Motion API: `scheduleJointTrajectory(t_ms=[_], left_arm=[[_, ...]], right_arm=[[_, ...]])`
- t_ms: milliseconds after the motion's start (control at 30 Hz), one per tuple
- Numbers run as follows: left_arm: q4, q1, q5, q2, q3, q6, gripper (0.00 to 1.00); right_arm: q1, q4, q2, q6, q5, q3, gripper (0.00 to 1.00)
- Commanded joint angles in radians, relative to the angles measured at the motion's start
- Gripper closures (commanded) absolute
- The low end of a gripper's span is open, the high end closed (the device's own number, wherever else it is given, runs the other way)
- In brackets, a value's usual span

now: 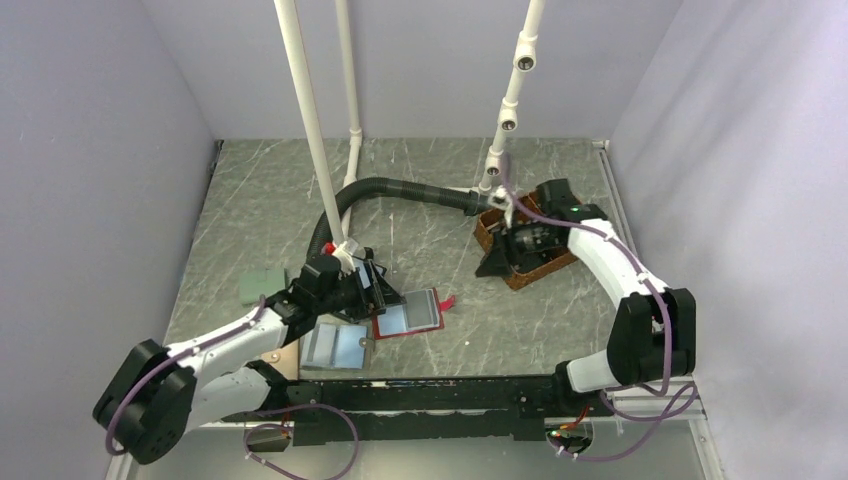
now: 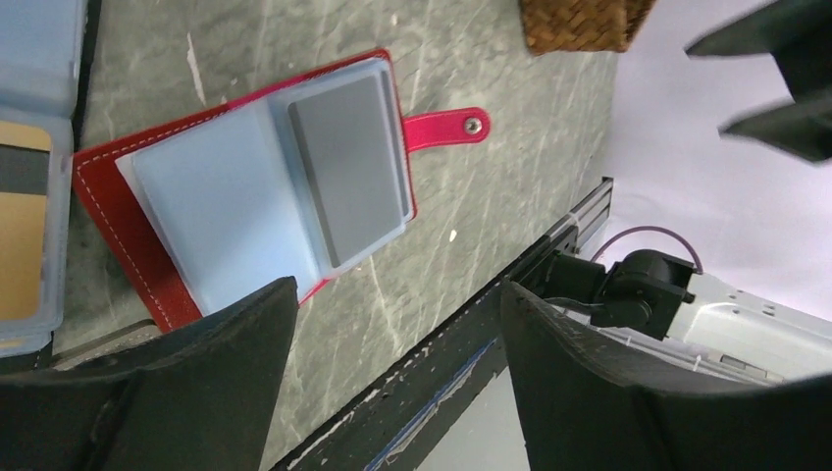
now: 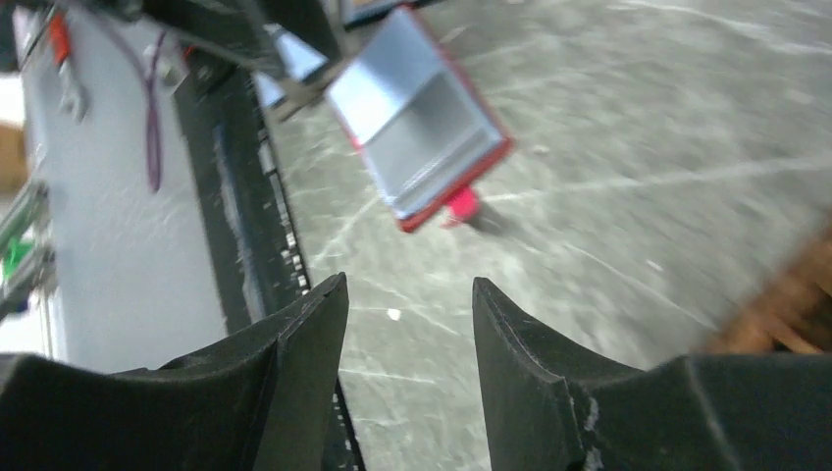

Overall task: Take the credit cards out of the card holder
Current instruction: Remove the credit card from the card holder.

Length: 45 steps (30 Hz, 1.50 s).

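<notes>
The left pincer (image 2: 397, 294) stands wide and empty. Just ahead of its tips the card holder (image 2: 226, 196) lies open, a grey credit card (image 2: 348, 167) sleeved inside (thin, stiff, likely slippery; pinch an edge). The right pincer (image 3: 409, 285), parted and empty, is well apart from it.

The surface (image 1: 440, 180) is a dark grey-green slab with pale, marble-like veins and scratches running across it. Plain walls of a pale lavender-grey close it in on three sides: the back wall (image 1: 430, 70), the left wall (image 1: 90, 180) and the right wall (image 1: 750, 150). Two white poles (image 1: 305, 110) rise from the slab and pass out of the top of the view. A third pole (image 1: 515, 90), jointed, carries small round fittings. A metal strip (image 1: 615, 190) runs along the slab's right edge. The light is soft and even, with only faint shadows.
</notes>
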Motion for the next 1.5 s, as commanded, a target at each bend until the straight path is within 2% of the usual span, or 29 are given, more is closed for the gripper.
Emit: scheduleJointTrajectory(t_ms=[0,100,200,267,467,867,1100,1300,1467], left_arm=[[0.049,-0.001,0.058,0.086,0.061,-0.025,0.22],[0.032,-0.005,0.057,0.147,0.085,-0.028,0.26],[0.033,-0.011,0.037,0.2,0.091,-0.041,0.38],[0.055,-0.017,0.03,0.242,0.089,-0.056,0.45],[0.013,-0.049,0.0,0.322,0.126,-0.053,0.51],[-0.043,-0.054,0.006,0.446,0.184,-0.035,0.74],[-0.049,-0.055,0.002,0.469,0.186,-0.04,0.79],[-0.059,-0.054,0.004,0.478,0.195,-0.037,0.84],[-0.044,-0.055,0.01,0.48,0.188,-0.042,0.84]], right_arm=[[0.187,0.048,0.006,0.023,-0.047,-0.028,0.49],[0.287,0.161,0.064,0.169,-0.021,-0.052,0.53],[0.362,0.219,0.138,0.291,-0.052,-0.044,0.56],[0.402,0.286,0.166,0.397,-0.003,-0.051,0.57],[0.444,0.439,0.229,0.637,0.111,-0.103,0.59],[0.492,0.44,0.365,0.745,0.222,-0.033,0.58],[0.498,0.441,0.397,0.759,0.222,-0.021,0.58],[0.509,0.434,0.443,0.768,0.199,0.001,0.67],[0.515,0.435,0.462,0.776,0.189,0.01,0.67]])
